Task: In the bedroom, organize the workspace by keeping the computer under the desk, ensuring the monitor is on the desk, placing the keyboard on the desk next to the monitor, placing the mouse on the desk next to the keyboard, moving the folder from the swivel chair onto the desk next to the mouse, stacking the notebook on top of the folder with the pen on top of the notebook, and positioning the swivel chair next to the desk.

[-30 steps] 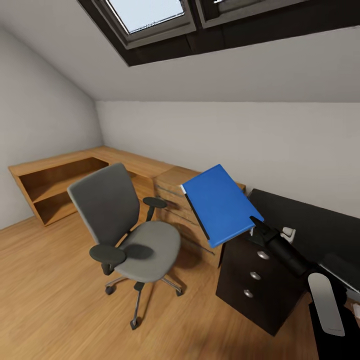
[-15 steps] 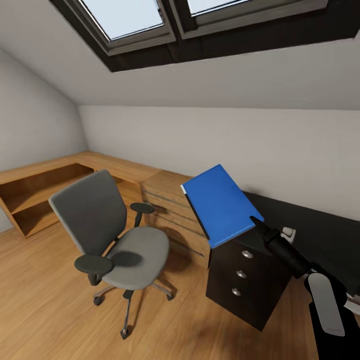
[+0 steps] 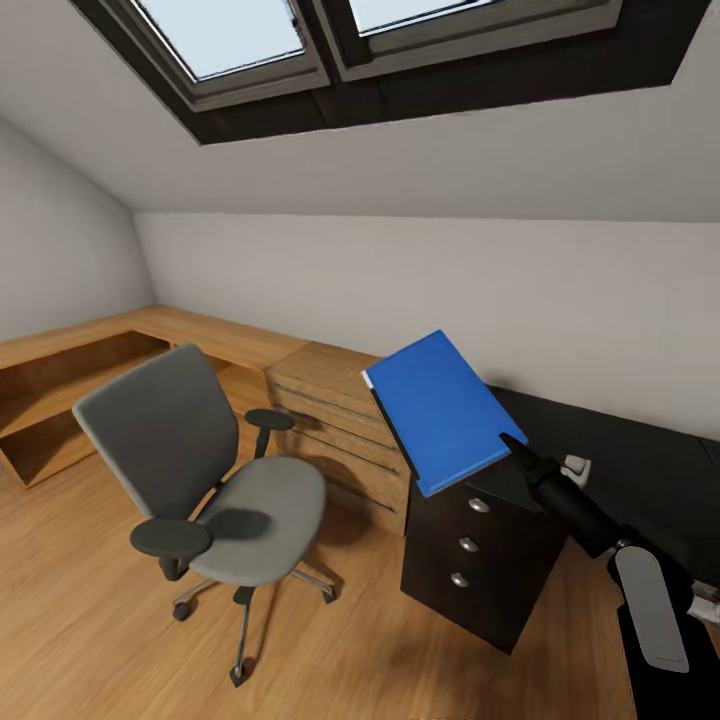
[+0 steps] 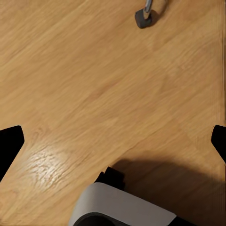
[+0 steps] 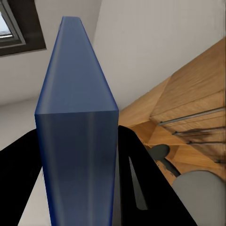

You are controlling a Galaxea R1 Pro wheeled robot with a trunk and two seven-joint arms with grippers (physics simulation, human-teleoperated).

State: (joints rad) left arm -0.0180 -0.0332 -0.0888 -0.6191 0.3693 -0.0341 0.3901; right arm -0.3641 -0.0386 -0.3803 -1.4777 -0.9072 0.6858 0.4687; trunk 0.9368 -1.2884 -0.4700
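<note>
Gripping the bright blue rectangular folder [image 3: 437, 410] by its lower right corner, your right gripper [image 3: 512, 447] holds it tilted in the air at centre frame of the head view, above the near end of the glossy black desk [image 3: 640, 480] and its black drawer unit with round silver knobs [image 3: 475, 555]. In the right wrist view the black fingers [image 5: 141, 183] sit on both sides of the folder's blue edge [image 5: 77, 132], clamped on it. The grey swivel chair with black armrests and chrome star base [image 3: 215, 480] stands at lower left of the head view on the light wood plank floor [image 3: 90, 620], well apart from the folder and just beside the light oak chest of drawers [image 3: 335, 430]; its seat is bare. The oak chest stands between the chair and the black drawer unit, up against the white back wall. A low oak shelf bench [image 3: 60, 375] runs along the left wall at mid left. Dark-framed skylights [image 3: 300, 50] cross the top of the frame. Your left gripper [image 4: 113, 141] points down at the floor in the left wrist view, fingertips [image 4: 9, 143] at the far left and right edges of that frame, spread wide with nothing between them; one black chair caster [image 4: 144, 18] sits at the top of that frame.
</note>
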